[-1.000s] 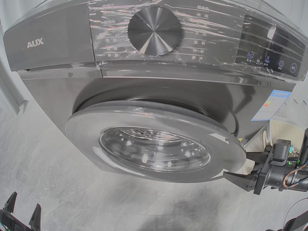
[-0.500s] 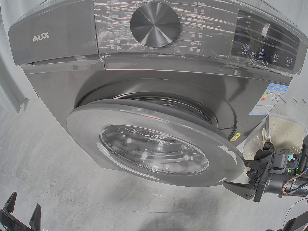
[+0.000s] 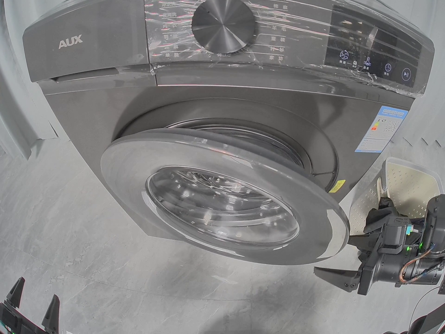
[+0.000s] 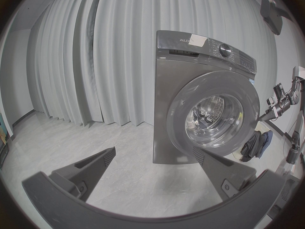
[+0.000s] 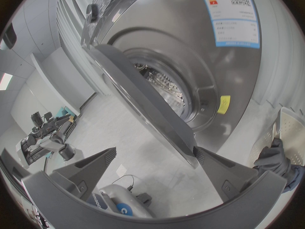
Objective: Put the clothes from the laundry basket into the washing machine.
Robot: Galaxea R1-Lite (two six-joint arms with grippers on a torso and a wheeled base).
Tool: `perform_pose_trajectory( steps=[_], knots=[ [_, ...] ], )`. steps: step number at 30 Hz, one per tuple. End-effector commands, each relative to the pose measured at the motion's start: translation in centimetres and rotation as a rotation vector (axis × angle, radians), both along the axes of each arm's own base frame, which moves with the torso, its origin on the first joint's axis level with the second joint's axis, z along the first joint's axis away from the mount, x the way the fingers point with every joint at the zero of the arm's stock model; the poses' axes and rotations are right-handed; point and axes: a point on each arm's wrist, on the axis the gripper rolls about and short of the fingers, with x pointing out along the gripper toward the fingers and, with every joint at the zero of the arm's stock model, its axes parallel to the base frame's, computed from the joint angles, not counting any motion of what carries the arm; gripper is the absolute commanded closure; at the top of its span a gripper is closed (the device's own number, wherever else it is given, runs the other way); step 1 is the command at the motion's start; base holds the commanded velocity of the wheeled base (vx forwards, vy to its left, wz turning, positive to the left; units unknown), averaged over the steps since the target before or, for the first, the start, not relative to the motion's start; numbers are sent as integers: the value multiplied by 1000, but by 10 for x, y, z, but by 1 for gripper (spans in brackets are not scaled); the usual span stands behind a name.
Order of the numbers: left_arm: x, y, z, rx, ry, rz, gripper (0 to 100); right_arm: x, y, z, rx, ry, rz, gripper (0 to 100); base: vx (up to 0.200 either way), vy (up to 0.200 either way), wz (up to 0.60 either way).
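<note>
Your right tool has its fingers spread either side of the door's free edge, clamping nothing, likely so it can hook the door wider. Your left tool sits low, fingers apart and empty, well away from the door. The clothes drape over the laundry basket beside the washing machine. The right wrist view exposes the drum behind the half-open door. The left wrist view shows the clothes hanging outside the basket.
</note>
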Motion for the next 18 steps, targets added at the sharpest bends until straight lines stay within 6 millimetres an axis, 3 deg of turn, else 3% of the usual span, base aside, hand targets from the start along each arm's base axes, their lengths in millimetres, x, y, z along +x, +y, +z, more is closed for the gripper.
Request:
perform_pose_trajectory(
  steps=[1, 10, 16, 18],
  knots=[
    [0, 0, -5, 0, 3, 0, 0, -6, 0, -7, -16, 23, 22, 0, 0, 0, 0],
    [0, 0, -5, 0, 6, -1, 0, -4, -1, 0, 3, -7, 9, 0, 0, 0, 0],
    [0, 0, -5, 0, 6, -1, 0, 5, 7, -4, -15, 22, 14, 0, -200, 0, 0],
    [0, 0, -5, 0, 6, -1, 0, 5, 8, -6, -20, 32, 21, 0, 0, 0, 0]
  ],
)
